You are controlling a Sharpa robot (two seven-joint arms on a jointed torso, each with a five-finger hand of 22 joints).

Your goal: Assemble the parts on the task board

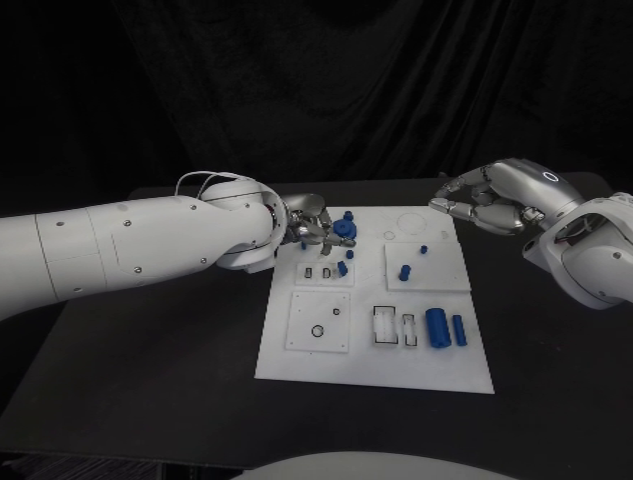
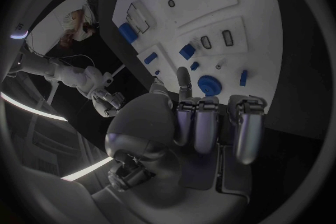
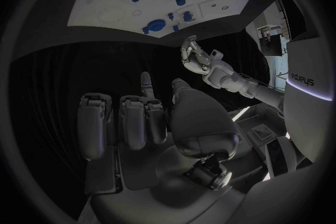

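At the board's far left corner, the left hand (image 1: 308, 226) hovers with fingers curled in, empty, one fingertip just beside a round blue part (image 1: 344, 228). Off the far right corner, the right hand (image 1: 486, 203) hangs over the table (image 1: 143, 380), fingers curled on nothing. More blue parts (image 1: 437, 327) lie on the white board (image 1: 374, 375).

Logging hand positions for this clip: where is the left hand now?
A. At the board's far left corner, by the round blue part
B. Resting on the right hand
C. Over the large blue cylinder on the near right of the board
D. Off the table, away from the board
A: the left hand sits at the board's far left corner, fingertips at the round blue part; the right hand is apart, past the far right corner.
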